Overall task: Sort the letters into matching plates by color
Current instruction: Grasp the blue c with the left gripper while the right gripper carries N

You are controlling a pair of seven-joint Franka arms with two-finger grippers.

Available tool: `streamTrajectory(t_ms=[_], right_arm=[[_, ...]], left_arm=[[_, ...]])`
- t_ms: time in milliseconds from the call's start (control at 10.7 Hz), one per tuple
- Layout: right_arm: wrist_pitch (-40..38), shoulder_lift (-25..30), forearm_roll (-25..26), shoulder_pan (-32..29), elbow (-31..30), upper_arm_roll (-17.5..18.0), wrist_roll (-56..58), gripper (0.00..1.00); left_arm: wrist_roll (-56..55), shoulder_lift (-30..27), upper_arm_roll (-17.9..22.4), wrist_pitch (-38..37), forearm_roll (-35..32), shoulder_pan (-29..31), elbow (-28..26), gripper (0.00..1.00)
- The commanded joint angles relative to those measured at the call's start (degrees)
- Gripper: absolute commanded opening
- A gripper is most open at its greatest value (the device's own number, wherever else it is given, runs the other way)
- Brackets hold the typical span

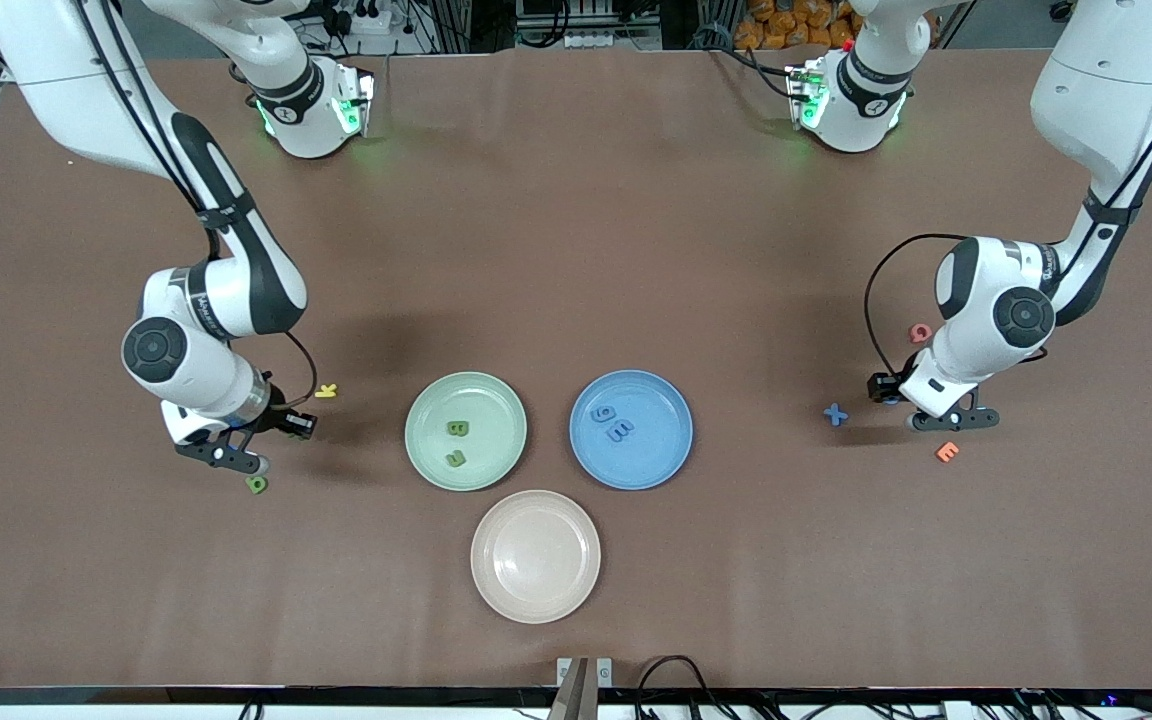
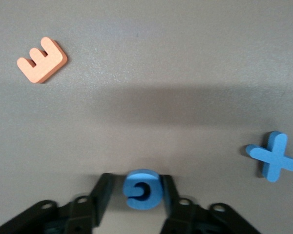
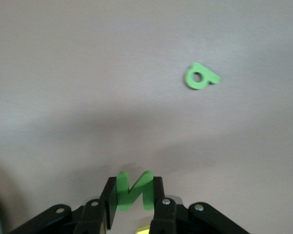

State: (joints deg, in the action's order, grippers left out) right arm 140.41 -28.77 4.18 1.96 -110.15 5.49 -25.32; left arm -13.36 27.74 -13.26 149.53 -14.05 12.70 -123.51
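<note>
The letters look light, soft and squashy, so squeezing the flat sides is working best. The left gripper [image 2: 142, 191] is pinching a blue letter [image 2: 142, 189] near the blue X [image 2: 274, 156], far from the blue plate [image 1: 674, 440]. The right gripper [image 3: 135, 194] is clamping a green N [image 3: 135, 191], far from the green plate [image 1: 428, 460]. Only the wrist views are showing these holds.

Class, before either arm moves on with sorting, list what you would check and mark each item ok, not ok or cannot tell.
1. Left gripper closed on the blue C: ok.
2. Right gripper closed on the green N: ok.
3. Green plate holds only green letters: ok.
4. Blue plate holds only blue letters: ok.
5. All green and blue letters sorted: not ok; blue X and green letter lie on the table.
6. Held letters lifted off the table: cannot tell.
</note>
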Motion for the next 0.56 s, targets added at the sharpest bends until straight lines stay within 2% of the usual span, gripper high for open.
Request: streamTrajectory(t_ms=[0, 186, 373, 466], right_arm=[[-1.9, 0.0, -7.4, 4.1, 4.1, 0.0, 0.2, 0.15], [-1.9, -0.7, -11.6, 7.0, 6.7, 0.0, 0.1, 0.15], [-1.9, -1.8, -13.4, 10.1, 8.5, 0.0, -0.2, 0.16], [-1.9, -2.7, -14.5, 11.8, 9.3, -0.1, -0.5, 0.16]], left_arm=[[-3.2, -0.6, -0.6, -1.7, -1.2, 0.1, -0.1, 0.0], [-4.5, -1.0, -0.6, -1.8, -1.2, -0.5, 0.5, 0.0], [-5.8, -1.8, -0.8, -2.3, -1.2, -1.5, 1.6, 0.0], [-6.4, -1.6, -0.9, -5.6, -1.0, -3.1, 4.4, 0.0]])
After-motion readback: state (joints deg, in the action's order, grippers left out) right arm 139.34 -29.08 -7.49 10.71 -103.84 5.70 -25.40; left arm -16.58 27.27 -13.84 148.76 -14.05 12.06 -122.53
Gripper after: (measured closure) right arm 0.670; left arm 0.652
